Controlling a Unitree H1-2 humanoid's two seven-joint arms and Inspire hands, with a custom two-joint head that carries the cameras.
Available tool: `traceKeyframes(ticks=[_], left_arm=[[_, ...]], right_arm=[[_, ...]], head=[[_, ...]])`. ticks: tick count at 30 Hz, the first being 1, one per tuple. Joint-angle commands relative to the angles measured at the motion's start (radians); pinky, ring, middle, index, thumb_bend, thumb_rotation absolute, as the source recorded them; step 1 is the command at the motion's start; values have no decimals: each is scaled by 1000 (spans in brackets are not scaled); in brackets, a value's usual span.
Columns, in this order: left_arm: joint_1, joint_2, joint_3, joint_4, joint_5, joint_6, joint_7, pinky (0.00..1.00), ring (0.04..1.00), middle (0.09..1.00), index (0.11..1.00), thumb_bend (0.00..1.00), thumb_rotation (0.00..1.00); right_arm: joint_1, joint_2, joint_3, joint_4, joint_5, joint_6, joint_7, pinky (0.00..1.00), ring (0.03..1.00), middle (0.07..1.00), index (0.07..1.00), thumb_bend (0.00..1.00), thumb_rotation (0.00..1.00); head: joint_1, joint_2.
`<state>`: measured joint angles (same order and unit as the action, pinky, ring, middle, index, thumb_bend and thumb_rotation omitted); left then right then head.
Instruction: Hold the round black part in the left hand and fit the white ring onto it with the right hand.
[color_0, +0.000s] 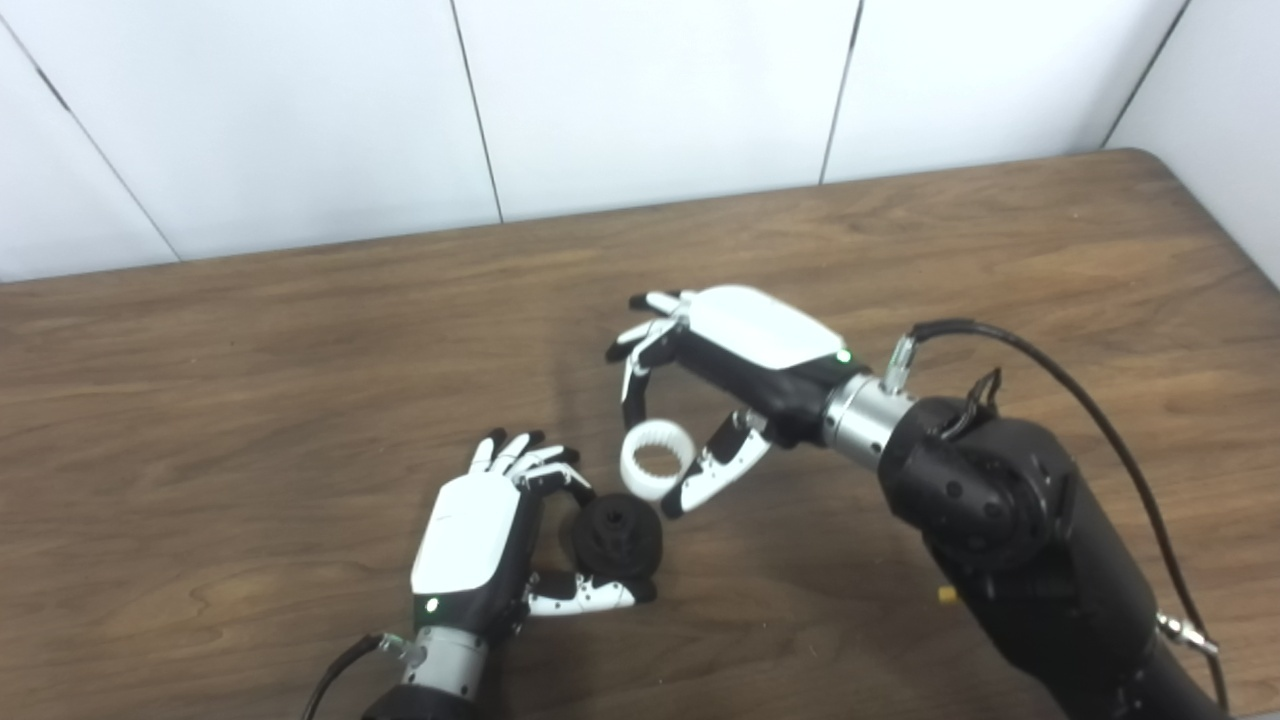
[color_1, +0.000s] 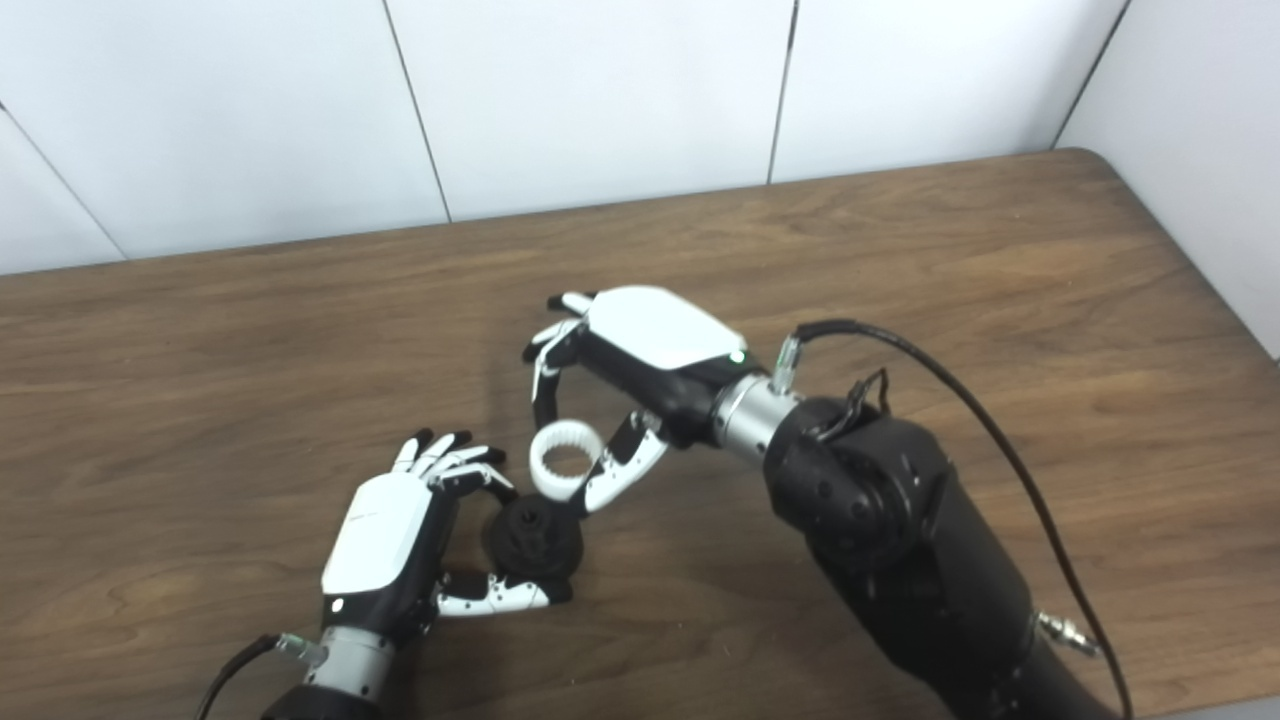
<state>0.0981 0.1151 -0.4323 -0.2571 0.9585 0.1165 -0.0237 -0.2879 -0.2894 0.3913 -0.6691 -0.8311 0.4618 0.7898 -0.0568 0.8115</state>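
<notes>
The round black part (color_0: 617, 538) sits low over the wooden table (color_0: 250, 400), pinched between the thumb and fingers of my left hand (color_0: 480, 545). Just up and to the right of it, the white ring (color_0: 655, 459) with a toothed inner face is held by my right hand (color_0: 720, 380), one finger on its far side and the thumb on its near right side. The ring hangs a little apart from the black part, its opening facing mostly upward. In the right eye view the ring (color_1: 563, 459) nearly meets the top of the black part (color_1: 533, 539).
The table's back edge meets a white panelled wall (color_0: 640, 90). Its right edge runs along the wall at the far right. A black cable (color_0: 1090, 410) loops over my right forearm.
</notes>
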Motion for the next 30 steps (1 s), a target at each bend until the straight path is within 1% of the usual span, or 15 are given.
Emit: traceKeyframes(ticks=[1, 7, 12, 22, 30], left_arm=[[-7, -12, -14, -1, 14, 6, -24, 1000, 911, 792, 485, 522, 56], [-12, -21, -20, -1, 17, 13, -24, 1000, 909, 789, 485, 522, 57], [-16, -25, -29, -3, 25, 22, -24, 1000, 912, 789, 485, 522, 57], [-15, -32, -31, -13, 29, 27, -34, 1000, 917, 790, 484, 522, 56], [-13, -35, -32, -20, 32, 31, -43, 1000, 912, 787, 484, 523, 56]], right_arm=[[-18, 7, -2, -34, -7, -19, 0, 1000, 973, 827, 482, 525, 135], [-6, 18, 16, -28, -10, -33, 6, 1000, 984, 826, 482, 524, 135], [5, 24, 21, -2, -11, -63, -11, 1000, 973, 823, 482, 524, 134], [19, 20, 15, 44, -12, -125, -36, 1000, 977, 821, 482, 524, 133], [12, 23, 3, 73, -14, -149, -47, 1000, 978, 819, 482, 524, 133]], head=[[1, 3], [19, 14], [25, 23], [29, 35], [26, 39]])
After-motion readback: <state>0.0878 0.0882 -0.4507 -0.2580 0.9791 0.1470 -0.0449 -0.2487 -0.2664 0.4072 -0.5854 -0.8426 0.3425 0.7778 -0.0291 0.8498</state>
